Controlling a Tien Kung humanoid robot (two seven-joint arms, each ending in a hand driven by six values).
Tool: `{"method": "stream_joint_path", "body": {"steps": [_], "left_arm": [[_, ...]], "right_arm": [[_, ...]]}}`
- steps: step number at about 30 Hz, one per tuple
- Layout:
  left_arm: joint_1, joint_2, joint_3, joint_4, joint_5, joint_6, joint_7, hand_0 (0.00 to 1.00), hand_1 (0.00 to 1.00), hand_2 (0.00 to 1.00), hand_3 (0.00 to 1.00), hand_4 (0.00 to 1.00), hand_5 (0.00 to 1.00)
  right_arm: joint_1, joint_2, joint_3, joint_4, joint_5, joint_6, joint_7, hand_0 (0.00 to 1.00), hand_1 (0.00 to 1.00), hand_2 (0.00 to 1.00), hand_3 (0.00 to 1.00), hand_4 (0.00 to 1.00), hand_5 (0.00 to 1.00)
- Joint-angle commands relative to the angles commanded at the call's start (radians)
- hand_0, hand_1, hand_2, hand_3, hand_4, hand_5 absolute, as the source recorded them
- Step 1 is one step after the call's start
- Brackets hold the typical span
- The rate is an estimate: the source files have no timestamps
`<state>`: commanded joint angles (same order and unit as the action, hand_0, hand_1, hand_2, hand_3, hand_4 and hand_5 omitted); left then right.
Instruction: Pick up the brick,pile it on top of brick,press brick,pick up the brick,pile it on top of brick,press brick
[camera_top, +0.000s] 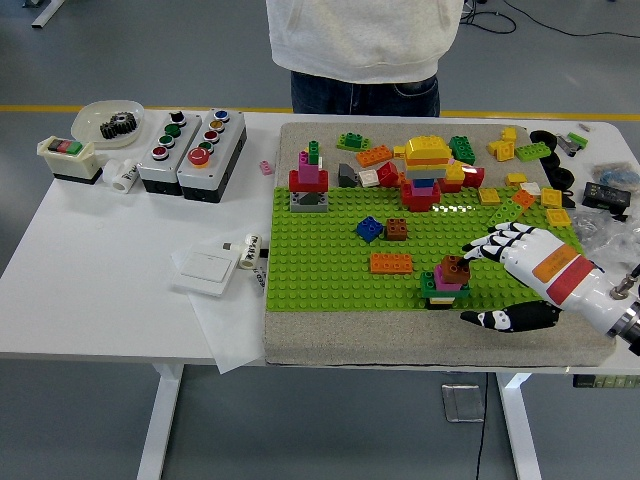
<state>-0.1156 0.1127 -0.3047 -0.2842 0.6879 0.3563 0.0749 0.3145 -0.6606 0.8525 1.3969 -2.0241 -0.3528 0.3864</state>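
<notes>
A small stack stands near the front of the green baseplate (330, 255): a brown brick (455, 268) on a pink brick (445, 281) on a green brick (437, 294). My right hand (497, 270) comes in from the right, fingers spread, holding nothing. Its fingertips (470, 254) hover just right of the brown brick, the thumb (500, 319) lower near the mat's front edge. An orange brick (390, 263) lies left of the stack. A blue brick (369, 229) and another brown brick (397, 229) sit farther back. The left arm is out of view.
A red, pink and green tower (309, 178) stands at the baseplate's back left, a yellow-topped tower (426, 170) at the back middle. Loose bricks (520, 190) lie at the back right. Button boxes (190, 150) stand on the left. A person (360, 50) stands at the far side.
</notes>
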Motion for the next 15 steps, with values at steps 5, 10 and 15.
{"method": "stream_joint_path", "body": {"steps": [5,10,15], "left_arm": [[0.001,0.000,0.000,0.000,0.000,-0.001,0.000,0.711,0.708,0.761,0.644,0.739,0.647],[0.001,0.000,0.000,0.000,0.000,-0.001,0.000,0.711,0.708,0.761,0.644,0.739,0.647],[-0.001,0.001,0.002,0.000,-0.001,-0.002,0.000,0.710,0.708,0.761,0.643,0.740,0.648]], "right_arm": [[0.004,0.001,-0.003,0.001,-0.003,0.002,-0.003,0.825,0.731,0.763,0.687,0.906,0.771],[0.009,0.004,-0.007,0.000,-0.005,0.003,-0.004,0.825,0.731,0.763,0.687,0.906,0.771],[0.014,0.008,-0.013,-0.006,-0.007,0.004,-0.004,0.828,0.731,0.764,0.687,0.906,0.770]]}}
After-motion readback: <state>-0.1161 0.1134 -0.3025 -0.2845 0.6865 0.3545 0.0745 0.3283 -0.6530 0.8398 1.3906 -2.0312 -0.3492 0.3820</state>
